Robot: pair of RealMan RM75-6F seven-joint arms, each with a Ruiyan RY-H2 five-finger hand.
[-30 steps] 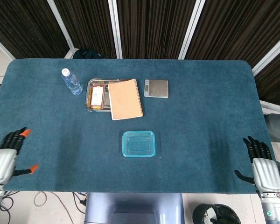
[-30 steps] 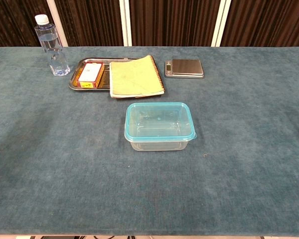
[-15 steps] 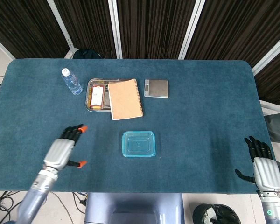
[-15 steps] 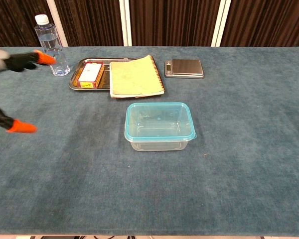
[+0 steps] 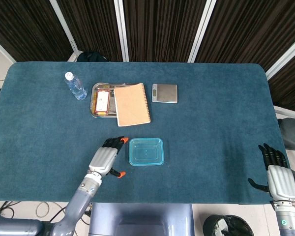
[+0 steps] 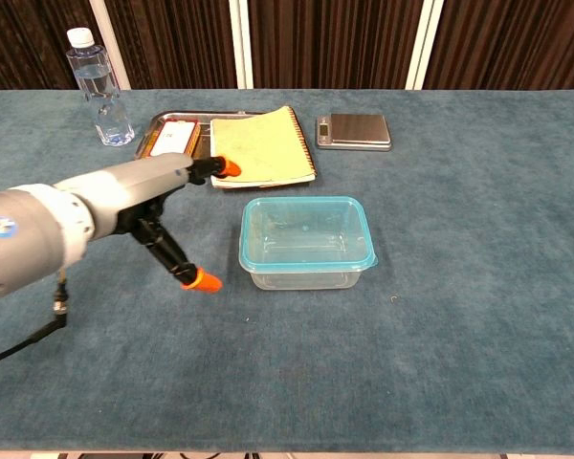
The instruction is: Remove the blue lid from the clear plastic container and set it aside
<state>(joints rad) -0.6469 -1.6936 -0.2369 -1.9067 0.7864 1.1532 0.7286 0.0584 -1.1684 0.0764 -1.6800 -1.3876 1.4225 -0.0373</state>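
A clear plastic container (image 5: 146,152) (image 6: 306,251) with a blue lid (image 5: 146,149) (image 6: 306,233) on it sits near the table's middle. My left hand (image 5: 105,156) (image 6: 151,199) hovers just left of it, fingers apart and orange-tipped, holding nothing and clear of the lid. My right hand (image 5: 276,173) hovers at the table's front right corner, fingers spread, far from the container; the chest view does not show it.
Behind the container lie a metal tray (image 5: 94,101) (image 6: 145,149) holding a small box (image 5: 103,101), a tan notebook (image 5: 132,103) (image 6: 261,145) overlapping it, a small scale (image 5: 164,93) (image 6: 354,131) and a water bottle (image 5: 75,86) (image 6: 99,88) at the back left.
My left hand has swept from the front left edge rightward to just beside the container. The right hand has barely moved. The container stays put.
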